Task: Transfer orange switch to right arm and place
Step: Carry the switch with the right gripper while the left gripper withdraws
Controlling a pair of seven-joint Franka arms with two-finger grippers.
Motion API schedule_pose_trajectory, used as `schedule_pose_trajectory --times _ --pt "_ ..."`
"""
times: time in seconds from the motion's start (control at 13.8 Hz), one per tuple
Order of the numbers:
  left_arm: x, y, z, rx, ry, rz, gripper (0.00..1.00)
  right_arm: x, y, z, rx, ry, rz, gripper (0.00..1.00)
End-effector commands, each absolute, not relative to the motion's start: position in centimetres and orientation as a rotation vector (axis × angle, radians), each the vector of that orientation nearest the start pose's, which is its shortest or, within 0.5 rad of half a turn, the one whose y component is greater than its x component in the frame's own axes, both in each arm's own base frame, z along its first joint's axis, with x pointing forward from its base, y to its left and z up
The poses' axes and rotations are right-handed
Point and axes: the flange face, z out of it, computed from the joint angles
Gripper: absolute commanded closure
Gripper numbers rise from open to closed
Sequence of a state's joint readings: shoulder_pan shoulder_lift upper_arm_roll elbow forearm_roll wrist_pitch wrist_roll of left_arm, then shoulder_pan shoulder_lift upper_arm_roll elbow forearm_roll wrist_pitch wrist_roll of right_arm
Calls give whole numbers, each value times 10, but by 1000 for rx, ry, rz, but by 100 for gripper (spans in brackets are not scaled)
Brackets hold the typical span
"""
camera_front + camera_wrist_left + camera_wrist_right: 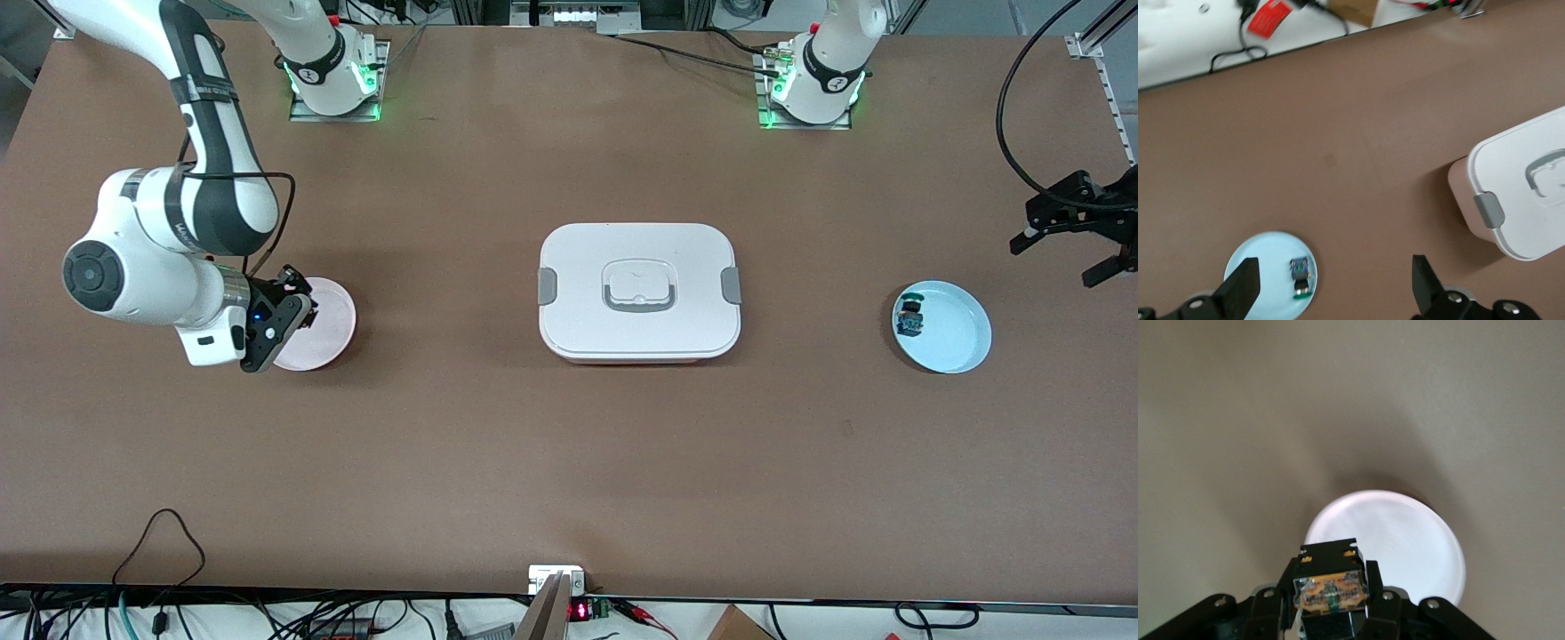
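Note:
My right gripper hangs over the pink plate toward the right arm's end of the table. It is shut on the orange switch, which sits between its black fingers in the right wrist view, above the plate's rim. My left gripper is open and empty, up at the left arm's end of the table, near the light blue plate. In the left wrist view its fingers stand wide apart.
A white lidded box with grey latches stands mid-table and also shows in the left wrist view. The light blue plate holds a blue-bodied, green-capped switch, which also shows in the left wrist view. Cables run along the table's near edge.

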State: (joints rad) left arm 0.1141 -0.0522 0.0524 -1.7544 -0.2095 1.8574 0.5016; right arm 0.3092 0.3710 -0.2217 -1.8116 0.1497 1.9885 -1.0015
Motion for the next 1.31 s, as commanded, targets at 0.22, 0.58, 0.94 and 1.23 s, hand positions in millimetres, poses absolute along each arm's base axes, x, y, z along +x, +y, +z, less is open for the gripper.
schedule_pose_trajectory --times 0.22,0.58,0.94,1.23 --pt "543 9 587 -3086 -29 -36 0 600 64 294 -2548 -1877 167 100" --pt "547 -11 585 -3082 -9 -10 0 584 61 261 -2491 -1999 104 100" --pt "570 -38 590 -3132 23 -25 0 569 69 230 -2451 -2091 131 100" --pt "569 -36 606 -3135 27 -13 0 561 68 216 -2425 -2143 165 100"
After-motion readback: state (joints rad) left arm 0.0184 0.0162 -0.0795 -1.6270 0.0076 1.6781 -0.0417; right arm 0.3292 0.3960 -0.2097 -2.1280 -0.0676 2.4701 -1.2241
